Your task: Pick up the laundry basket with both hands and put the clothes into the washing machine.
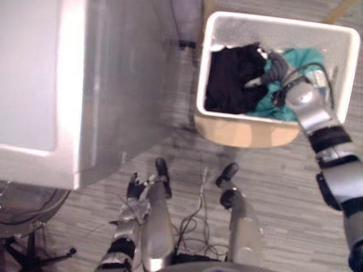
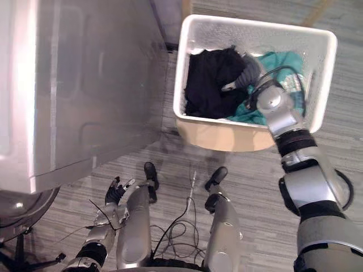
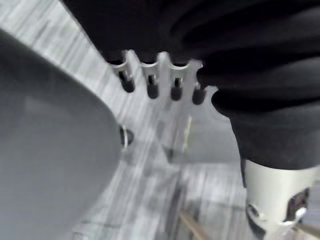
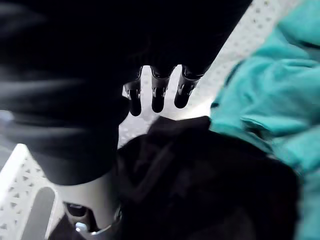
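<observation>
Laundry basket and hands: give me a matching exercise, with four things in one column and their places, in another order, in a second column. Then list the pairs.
Column one:
1. black garment
2. teal garment
3. right hand
4. left hand

Column two:
A. low over the floor, apart from the white laundry basket
B. in the basket, on the side nearer the washing machine
C. in the basket, on the side farther from the washing machine
D. reaching down inside the basket

Pairs: 1-B, 2-C, 3-D, 4-A
</observation>
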### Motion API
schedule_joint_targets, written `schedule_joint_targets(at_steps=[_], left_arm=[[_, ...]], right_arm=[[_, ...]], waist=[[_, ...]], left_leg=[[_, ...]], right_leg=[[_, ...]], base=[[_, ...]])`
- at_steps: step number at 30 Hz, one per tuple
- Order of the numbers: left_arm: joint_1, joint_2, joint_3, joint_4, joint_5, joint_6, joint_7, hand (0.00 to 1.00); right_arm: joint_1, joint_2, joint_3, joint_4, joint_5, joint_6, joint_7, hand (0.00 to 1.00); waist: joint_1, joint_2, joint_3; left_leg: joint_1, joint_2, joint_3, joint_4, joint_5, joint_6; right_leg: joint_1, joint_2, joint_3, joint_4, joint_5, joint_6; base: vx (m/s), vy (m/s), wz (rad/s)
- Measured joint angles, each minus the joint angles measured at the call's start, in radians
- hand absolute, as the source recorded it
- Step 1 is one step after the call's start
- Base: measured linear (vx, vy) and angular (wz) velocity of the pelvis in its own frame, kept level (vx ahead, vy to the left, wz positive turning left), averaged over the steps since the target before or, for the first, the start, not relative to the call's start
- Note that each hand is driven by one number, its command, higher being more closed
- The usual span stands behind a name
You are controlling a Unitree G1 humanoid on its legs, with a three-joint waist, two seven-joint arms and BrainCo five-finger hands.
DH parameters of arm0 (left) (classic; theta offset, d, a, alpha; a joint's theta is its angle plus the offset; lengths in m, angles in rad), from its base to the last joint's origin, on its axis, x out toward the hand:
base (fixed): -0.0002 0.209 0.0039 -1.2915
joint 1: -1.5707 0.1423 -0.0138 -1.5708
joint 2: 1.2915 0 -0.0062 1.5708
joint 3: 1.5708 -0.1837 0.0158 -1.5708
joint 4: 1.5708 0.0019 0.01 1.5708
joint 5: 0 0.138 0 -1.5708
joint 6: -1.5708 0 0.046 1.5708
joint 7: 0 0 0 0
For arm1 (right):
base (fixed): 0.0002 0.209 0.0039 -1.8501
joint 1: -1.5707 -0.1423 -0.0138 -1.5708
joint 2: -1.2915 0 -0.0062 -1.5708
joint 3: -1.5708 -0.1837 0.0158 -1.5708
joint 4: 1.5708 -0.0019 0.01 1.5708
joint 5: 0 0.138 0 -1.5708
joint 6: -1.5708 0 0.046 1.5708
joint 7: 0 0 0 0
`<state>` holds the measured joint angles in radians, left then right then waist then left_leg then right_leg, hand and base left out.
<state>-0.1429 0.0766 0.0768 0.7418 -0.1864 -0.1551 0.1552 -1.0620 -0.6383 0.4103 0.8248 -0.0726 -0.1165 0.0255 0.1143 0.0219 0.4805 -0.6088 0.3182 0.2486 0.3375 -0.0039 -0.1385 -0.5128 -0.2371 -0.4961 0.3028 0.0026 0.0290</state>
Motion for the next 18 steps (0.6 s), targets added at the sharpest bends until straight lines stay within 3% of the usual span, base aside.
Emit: schedule_joint_targets(at_steps=[1, 3, 5, 8, 18], left_arm=[[0.003, -0.015, -0.006, -0.005, -0.001, -0.008, 0.000, 0.00], [-0.006, -0.016, -0.010, -0.014, -0.005, -0.006, 0.000, 0.00], [-0.006, -0.016, -0.028, -0.039, -0.016, -0.007, 0.001, 0.00], [0.001, -0.018, -0.025, -0.046, -0.027, -0.006, 0.007, 0.00], [0.001, -0.036, -0.005, -0.069, -0.043, -0.005, 0.022, 0.00]], right_arm=[[0.000, -0.004, -0.001, 0.017, 0.000, 0.009, -0.001, 0.00], [0.004, -0.017, -0.010, 0.022, 0.001, 0.012, -0.006, 0.00], [-0.003, -0.024, -0.016, 0.026, 0.001, 0.012, -0.008, 0.00], [-0.032, 0.035, -0.012, 0.024, 0.004, 0.005, -0.006, 0.00], [-0.034, 0.065, -0.009, 0.040, 0.005, 0.010, -0.005, 0.00]], waist=[[0.002, 0.004, -0.002], [-0.012, -0.014, -0.001], [0.009, -0.017, -0.003], [0.038, -0.017, -0.003], [0.034, -0.018, -0.003]], left_leg=[[0.034, -0.022, 0.000, -0.142, 0.105, 0.045], [0.034, -0.046, 0.000, -0.139, 0.111, 0.040], [0.029, -0.055, 0.001, -0.133, 0.111, 0.040], [0.026, -0.054, 0.000, -0.126, 0.111, 0.040], [-0.017, -0.037, -0.029, -0.126, 0.111, 0.040]], right_leg=[[0.000, 0.001, 0.000, 0.034, -0.008, 0.008], [-0.003, -0.033, -0.005, 0.081, -0.034, 0.033], [-0.001, -0.047, -0.015, 0.089, -0.034, 0.033], [0.001, -0.051, -0.026, 0.104, -0.048, 0.031], [-0.045, -0.062, -0.067, 0.194, -0.053, 0.023]], base=[[0.09, 0.169, -0.29], [0.12, 0.150, 0.20], [0.11, 0.048, 0.30], [0.06, -0.027, 0.05], [0.02, -0.038, 0.08]])
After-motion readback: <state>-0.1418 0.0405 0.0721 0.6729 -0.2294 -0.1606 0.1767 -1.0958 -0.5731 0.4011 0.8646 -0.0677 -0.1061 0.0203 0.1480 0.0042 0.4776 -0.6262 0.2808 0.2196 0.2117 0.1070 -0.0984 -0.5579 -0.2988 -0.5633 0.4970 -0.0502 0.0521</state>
